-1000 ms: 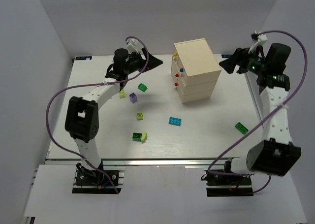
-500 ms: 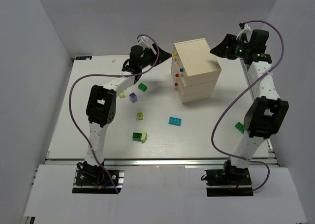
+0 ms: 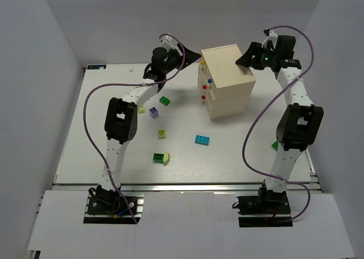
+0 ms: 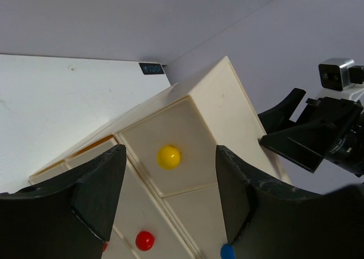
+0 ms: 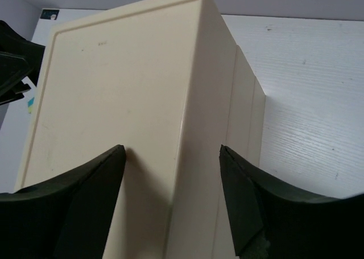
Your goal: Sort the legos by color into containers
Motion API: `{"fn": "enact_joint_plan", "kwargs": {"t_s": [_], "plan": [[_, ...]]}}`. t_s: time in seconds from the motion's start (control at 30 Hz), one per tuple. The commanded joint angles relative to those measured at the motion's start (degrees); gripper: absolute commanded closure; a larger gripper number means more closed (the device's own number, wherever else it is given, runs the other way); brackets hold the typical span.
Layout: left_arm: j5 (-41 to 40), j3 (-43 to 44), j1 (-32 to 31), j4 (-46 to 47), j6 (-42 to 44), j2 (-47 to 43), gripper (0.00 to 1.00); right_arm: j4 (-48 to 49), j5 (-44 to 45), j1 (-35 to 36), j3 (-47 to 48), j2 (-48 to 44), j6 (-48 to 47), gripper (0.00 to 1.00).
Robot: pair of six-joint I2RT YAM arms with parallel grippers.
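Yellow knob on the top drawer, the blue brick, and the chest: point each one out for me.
yellow knob (image 4: pixel 169 156), left wrist view, centre of the round knob.
blue brick (image 3: pixel 201 139), top external view, middle of its studded top.
chest (image 5: pixel 114 88), right wrist view, its flat top panel.

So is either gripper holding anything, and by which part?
Nothing is held: left gripper open, fingers flanking the yellow knob; right gripper open, astride the top edge of the chest.

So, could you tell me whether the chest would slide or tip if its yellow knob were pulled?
It may well slide: the chest seems loose on the smooth table. The yellow knob sits on the top tier, so a pull there could tilt it. The right claw, open astride its top edge, might steady it.
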Motion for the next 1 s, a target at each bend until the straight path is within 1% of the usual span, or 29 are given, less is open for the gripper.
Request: {"fn": "enact_joint_plan", "kwargs": {"t_s": [0.0, 0.1, 0.33, 0.37, 0.4, 0.47, 0.63, 0.73, 0.8, 0.97], "plan": [[1.7, 4.0, -0.8, 0.2, -0.9, 1.2, 0.26, -1.6, 1.6, 0.4, 1.4, 0.3, -1.7, 0.31], [2.2, 4.9, -0.8, -0.5, -1.1, 2.1, 0.28, -1.3, 1.6, 0.4, -0.2, 0.2, -1.8, 0.38], [3.3, 3.8, -1.3, -3.0, -0.3, 2.0, 0.32, 0.2, 2.1, 0.4, -3.0, -0.6, -1.5, 0.39], [3.2, 3.2, -1.3, -2.6, -0.3, 1.9, 0.33, 0.2, 1.9, 0.4, -2.9, -0.6, -1.5, 0.39], [3.3, 2.6, -1.3, -2.2, -0.5, 1.6, 0.35, 0.2, 1.9, 0.4, -3.0, -0.6, -1.3, 0.39], [3.6, 1.7, -1.3, -0.8, -1.0, 1.5, 0.36, 0.2, 1.8, 0.4, -3.0, -0.5, -1.2, 0.4], [4.5, 2.5, -1.3, 1.4, -3.8, 2.5, 0.4, -0.1, 1.6, 0.4, -3.5, -0.6, -1.8, 0.43], [5.0, 3.1, -1.3, 2.4, -5.0, 3.2, 0.41, -0.3, 1.6, 0.4, -4.2, -0.9, -2.1, 0.43], [5.0, 2.6, -1.3, 3.1, -5.9, 3.4, 0.41, -0.4, 1.5, 0.5, -4.3, -0.9, -2.2, 0.46], [5.4, 3.0, -1.3, 3.9, -7.0, 4.1, 0.45, -0.8, 1.4, 0.6, -4.4, -0.9, -2.7, 0.47]]}}
